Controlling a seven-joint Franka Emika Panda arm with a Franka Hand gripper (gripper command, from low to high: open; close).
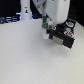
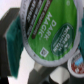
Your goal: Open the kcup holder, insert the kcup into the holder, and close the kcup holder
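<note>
I am clamping my end effector (image 2: 45, 30) onto the kcup (image 2: 47, 27), fingers (image 2: 12, 47) closing on its sides, green lid facing my wrist camera. It is hanging just above the open kcup holder (image 1: 64, 39) on the desk (image 1: 30, 60). It is probably light and thin-walled, so I am gripping gently below the rim.

"That green round foil top on the small whitish plastic kcup (image 2: 46, 27), is it shiny?"

"Glossy, yes, smooth printed foil with a pale plastic rim. The pads on the gripper (image 2: 15, 42) beside it look like soft matt teal rubber."

"And the black boxy kcup holder (image 1: 64, 39)?"

"Dark, dull plastic by the look of it. The white bench (image 1: 30, 60) under it is smooth and matt, no sheen."
</note>
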